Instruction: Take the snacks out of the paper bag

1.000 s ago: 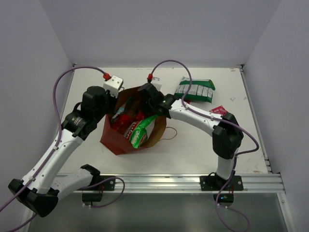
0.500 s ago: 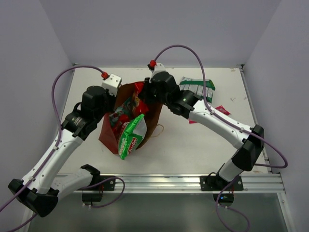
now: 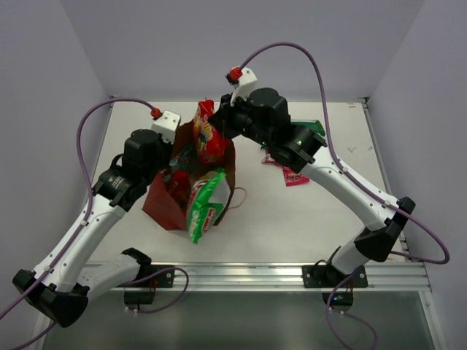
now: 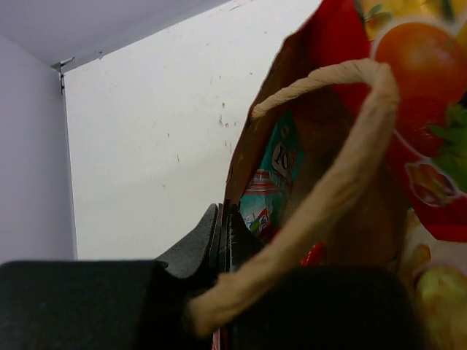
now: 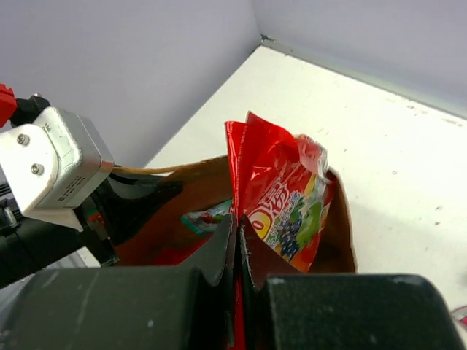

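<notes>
Paper bag (image 3: 162, 205) sits mid-left on the worktop (image 3: 292, 219), mouth up and gaping, tan inside showing

- Contents: green chip bag (image 3: 206, 204) hangs out over the near rim. Teal packet (image 4: 266, 182) is tucked against the left wall. More red packets lie deeper in; count unclear
- Red candy bag (image 3: 208, 138) stands upright over the far side of the mouth. Its lower end shows in the top view
- Right pincer (image 5: 237, 233) is closed on the right edge of the red candy bag
- Left pincer (image 4: 225, 219) is closed on the paper bag's left rim, with the twine handle (image 4: 328, 189) looping across in front of its camera
- Second handle (image 3: 239, 197) lies on the worktop right of the bag

Around: small red wrappers (image 3: 292, 175) lie on the worktop right of the bag, under the right arm. Green-white striped multipack (image 3: 315, 127) lies farther back, mostly blocked from the top view by that arm
</notes>
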You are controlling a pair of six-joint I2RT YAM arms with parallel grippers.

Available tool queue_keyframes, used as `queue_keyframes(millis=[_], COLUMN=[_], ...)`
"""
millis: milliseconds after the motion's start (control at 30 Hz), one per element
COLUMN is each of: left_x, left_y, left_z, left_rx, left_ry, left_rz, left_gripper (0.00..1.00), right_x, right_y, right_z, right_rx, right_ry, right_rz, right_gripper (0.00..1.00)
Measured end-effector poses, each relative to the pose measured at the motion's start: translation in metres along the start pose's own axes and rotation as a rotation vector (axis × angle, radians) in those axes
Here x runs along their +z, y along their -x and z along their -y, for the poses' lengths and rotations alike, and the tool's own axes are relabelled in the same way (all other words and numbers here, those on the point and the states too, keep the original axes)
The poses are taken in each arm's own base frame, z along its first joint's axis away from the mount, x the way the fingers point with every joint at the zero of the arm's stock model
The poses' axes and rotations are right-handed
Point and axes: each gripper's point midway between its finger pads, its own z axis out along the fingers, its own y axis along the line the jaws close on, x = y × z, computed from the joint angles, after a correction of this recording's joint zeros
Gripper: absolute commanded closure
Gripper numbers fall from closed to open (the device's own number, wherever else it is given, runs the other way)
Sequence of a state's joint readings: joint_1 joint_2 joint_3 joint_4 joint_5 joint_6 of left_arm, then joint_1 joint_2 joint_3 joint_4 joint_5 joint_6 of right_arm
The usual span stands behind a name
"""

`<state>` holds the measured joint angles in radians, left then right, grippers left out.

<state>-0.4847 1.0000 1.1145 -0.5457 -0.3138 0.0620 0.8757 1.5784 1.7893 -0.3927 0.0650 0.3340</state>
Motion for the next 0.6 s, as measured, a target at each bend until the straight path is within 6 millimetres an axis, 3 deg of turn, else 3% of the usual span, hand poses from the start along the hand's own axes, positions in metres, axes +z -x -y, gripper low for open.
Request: queue_keyframes(millis=[367, 467, 600], left_x=[-0.002, -0.002, -0.001], left_y=[-0.002, -0.003, -0.002], left_z=[-0.015, -0.025, -0.037], left_rx=[0.003, 0.004, 0.01], left_ry=[0.076, 0.115, 0.158], left_rz=[-0.011, -0.013, -0.012], left_gripper=[1.0, 1.0, 1.0], right_x=[-0.021, -0.043, -0.094], right_y=[0.044, 0.063, 0.083], right_z=[0.02, 0.026, 0.046], right_rx=[-0.094, -0.108, -0.101], right_ry=[-0.034, -0.056, -0.135], right_rz=[0.086, 0.132, 0.219], right_gripper=[1.0, 1.0, 1.0])
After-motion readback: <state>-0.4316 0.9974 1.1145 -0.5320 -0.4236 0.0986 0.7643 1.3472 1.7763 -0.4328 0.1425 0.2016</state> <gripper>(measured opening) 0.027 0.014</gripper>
